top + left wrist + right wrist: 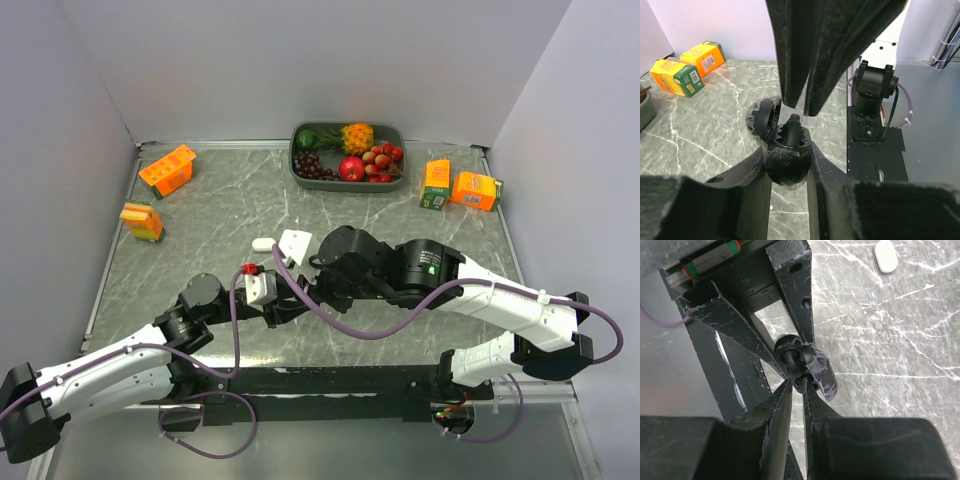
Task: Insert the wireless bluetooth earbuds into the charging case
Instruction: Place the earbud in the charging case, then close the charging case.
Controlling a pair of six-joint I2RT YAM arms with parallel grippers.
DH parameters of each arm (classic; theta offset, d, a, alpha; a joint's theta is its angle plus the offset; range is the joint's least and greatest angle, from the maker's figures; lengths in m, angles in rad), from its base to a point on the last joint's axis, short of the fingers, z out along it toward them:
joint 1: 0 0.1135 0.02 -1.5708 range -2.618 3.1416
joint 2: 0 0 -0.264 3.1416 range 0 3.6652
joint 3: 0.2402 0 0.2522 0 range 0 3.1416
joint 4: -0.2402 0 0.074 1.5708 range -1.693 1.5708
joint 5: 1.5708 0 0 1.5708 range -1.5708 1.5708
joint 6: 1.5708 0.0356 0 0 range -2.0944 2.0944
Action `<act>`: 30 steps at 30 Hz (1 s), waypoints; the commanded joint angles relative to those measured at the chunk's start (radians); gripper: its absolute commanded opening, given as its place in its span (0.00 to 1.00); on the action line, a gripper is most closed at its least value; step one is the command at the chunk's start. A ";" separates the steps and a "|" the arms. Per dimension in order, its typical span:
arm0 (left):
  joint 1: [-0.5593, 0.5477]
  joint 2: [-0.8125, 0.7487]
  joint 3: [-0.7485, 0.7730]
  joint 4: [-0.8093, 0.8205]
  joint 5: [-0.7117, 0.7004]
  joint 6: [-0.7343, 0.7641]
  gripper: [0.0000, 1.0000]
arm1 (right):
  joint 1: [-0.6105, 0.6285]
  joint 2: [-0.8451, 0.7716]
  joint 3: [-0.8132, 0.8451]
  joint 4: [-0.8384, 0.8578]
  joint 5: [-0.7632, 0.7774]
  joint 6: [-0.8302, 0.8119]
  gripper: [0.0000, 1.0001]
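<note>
The left gripper [786, 156] clamps the glossy black rounded charging case [786, 172] between its jaws, with the hinged lid [760, 117] swung open, so the sockets face upward and stay steady. A small black earbud [793, 127] stands in one socket, directly beneath the right gripper [803, 107]. That gripper's jaws are narrowly parted, probably loose enough for the bud to settle. Whether they touch it is unclear.

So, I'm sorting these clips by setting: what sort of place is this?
Probably a robot lab test cell, not a home: plain white walls box in a marble-patterned table, two robot arms are bolted at its near edge, with staged props like orange cartons and a fruit tray.
</note>
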 commanded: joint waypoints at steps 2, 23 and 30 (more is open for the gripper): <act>-0.006 -0.001 0.016 0.052 -0.013 0.007 0.01 | 0.006 -0.062 0.043 0.038 0.036 0.014 0.28; 0.087 -0.032 -0.095 0.464 0.222 -0.370 0.01 | 0.006 -0.280 -0.080 0.100 -0.106 -0.021 0.36; 0.097 0.024 -0.064 0.483 0.270 -0.405 0.01 | 0.008 -0.302 -0.138 0.153 -0.157 -0.027 0.37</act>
